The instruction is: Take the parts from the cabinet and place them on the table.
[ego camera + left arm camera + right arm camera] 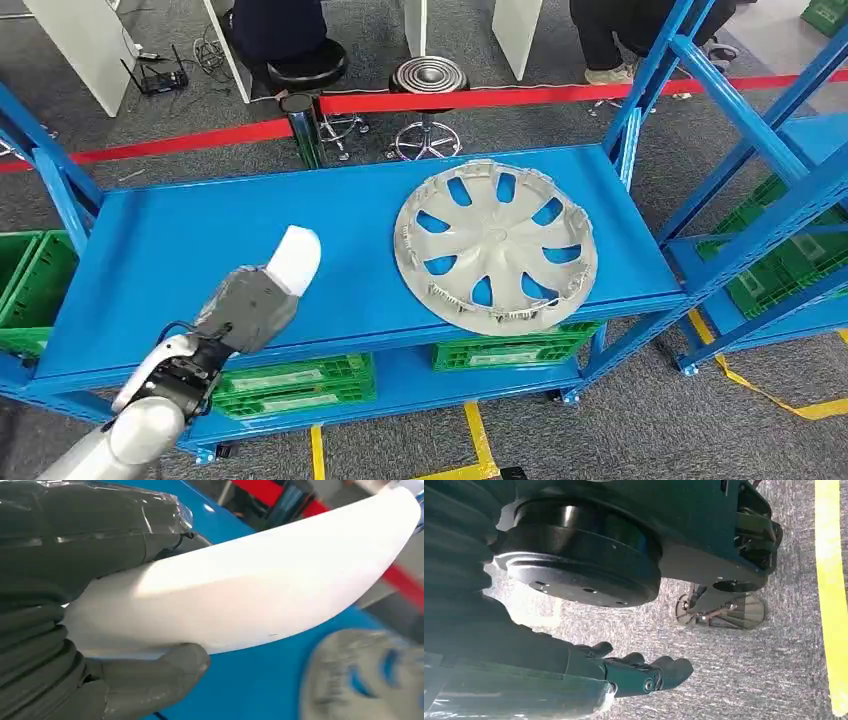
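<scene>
My left hand (245,308) grips a white curved plastic part (294,258) and holds it over the left half of the blue shelf top (180,240). In the left wrist view the white part (260,580) lies between the grey thumb (150,680) and the covered fingers (90,525). A silver wheel cover (496,244) lies flat on the right half of the same surface, apart from the hand. My right hand (644,672) hangs beside my body above the grey floor, fingers loosely extended and holding nothing.
Green crates (290,385) sit on the lower shelf and at the left (30,285). A second blue rack (790,190) with green crates stands at the right. A red barrier tape (480,98), stools and seated people lie beyond. Yellow tape marks the floor (478,440).
</scene>
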You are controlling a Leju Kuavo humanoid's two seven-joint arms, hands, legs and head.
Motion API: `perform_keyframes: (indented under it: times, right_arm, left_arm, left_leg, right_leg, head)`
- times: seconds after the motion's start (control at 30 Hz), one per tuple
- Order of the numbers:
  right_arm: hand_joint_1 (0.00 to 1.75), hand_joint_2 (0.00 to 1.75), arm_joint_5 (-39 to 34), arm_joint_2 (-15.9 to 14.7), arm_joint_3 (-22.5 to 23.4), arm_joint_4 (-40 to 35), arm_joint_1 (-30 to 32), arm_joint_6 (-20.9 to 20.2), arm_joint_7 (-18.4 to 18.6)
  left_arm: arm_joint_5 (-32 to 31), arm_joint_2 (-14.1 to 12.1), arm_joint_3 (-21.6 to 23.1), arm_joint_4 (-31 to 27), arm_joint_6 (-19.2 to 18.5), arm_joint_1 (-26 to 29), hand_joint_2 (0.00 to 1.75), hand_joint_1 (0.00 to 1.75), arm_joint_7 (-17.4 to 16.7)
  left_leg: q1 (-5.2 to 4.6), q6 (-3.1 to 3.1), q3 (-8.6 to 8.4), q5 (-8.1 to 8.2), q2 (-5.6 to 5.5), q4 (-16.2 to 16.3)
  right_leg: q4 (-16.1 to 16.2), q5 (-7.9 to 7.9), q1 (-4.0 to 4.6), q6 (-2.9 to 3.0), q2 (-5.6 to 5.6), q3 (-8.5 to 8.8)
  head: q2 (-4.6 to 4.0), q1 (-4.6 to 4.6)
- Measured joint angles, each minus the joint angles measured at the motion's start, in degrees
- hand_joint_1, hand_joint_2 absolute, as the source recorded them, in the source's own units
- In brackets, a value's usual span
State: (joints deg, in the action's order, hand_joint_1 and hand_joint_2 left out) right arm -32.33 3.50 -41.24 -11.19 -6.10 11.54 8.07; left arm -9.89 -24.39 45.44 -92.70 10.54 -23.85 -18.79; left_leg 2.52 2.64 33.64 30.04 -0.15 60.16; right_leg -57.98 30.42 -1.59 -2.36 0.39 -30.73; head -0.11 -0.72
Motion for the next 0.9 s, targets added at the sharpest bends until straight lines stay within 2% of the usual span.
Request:
perform_keyframes:
  times: [0.1,0.23,0.33,0.5,0.67,0.9]
  right_arm:
    - [0.00,1.75,-0.26,0.00,-0.35,0.02,0.02,0.20,0.00]
    - [0.00,1.75,-0.76,-0.02,-0.41,0.04,0.02,0.33,-0.26]
    - [0.00,1.75,-0.85,-0.02,-0.46,0.04,-0.01,0.35,-0.37]
    - [0.00,1.75,-1.35,-0.02,-0.72,0.04,0.00,0.50,-0.42]
    - [0.00,1.75,-1.81,0.00,-0.76,0.04,0.00,0.59,-0.42]
    - [0.00,1.75,-1.88,0.00,-0.76,0.04,-0.01,0.63,-0.42]
  left_arm:
    - [5.70,0.55,-1.18,-2.62,3.93,0.98,1.75,1.75,6.36]
    - [13.15,1.55,-2.79,-7.53,5.55,2.12,1.75,1.75,14.59]
    - [15.68,2.14,-3.85,-10.99,5.66,2.62,1.75,1.75,16.69]
    - [21.50,3.32,-5.66,-16.26,6.64,3.87,1.75,1.75,22.90]
    - [23.01,4.09,-6.58,-21.14,6.86,4.12,1.75,1.75,23.86]
    - [23.40,4.41,-7.41,-24.32,6.94,4.60,1.75,1.75,24.34]
  left_leg:
    - [0.00,0.00,0.00,0.00,-0.01,0.00]
    - [0.00,0.00,0.01,0.00,0.00,0.00]
    - [0.00,0.00,0.01,0.00,0.02,0.00]
    - [0.00,0.00,0.00,0.00,0.06,0.00]
    - [0.00,0.00,0.00,0.00,0.09,-0.02]
    - [0.00,0.00,0.00,0.00,0.09,-0.01]
  right_leg:
    - [0.00,0.00,0.00,0.00,-0.01,0.00]
    - [0.00,0.00,0.00,0.00,0.00,0.01]
    - [0.00,0.00,0.00,0.00,-0.01,0.01]
    - [0.00,0.00,0.01,0.00,-0.01,0.00]
    - [0.00,0.00,0.00,0.00,0.01,0.00]
    - [0.00,0.00,0.00,0.00,0.01,0.00]
  head:
    - [0.00,0.02]
    - [0.00,0.00]
    - [0.00,-0.07]
    - [0.00,0.00]
    - [0.00,0.00]
    - [0.00,0.04]
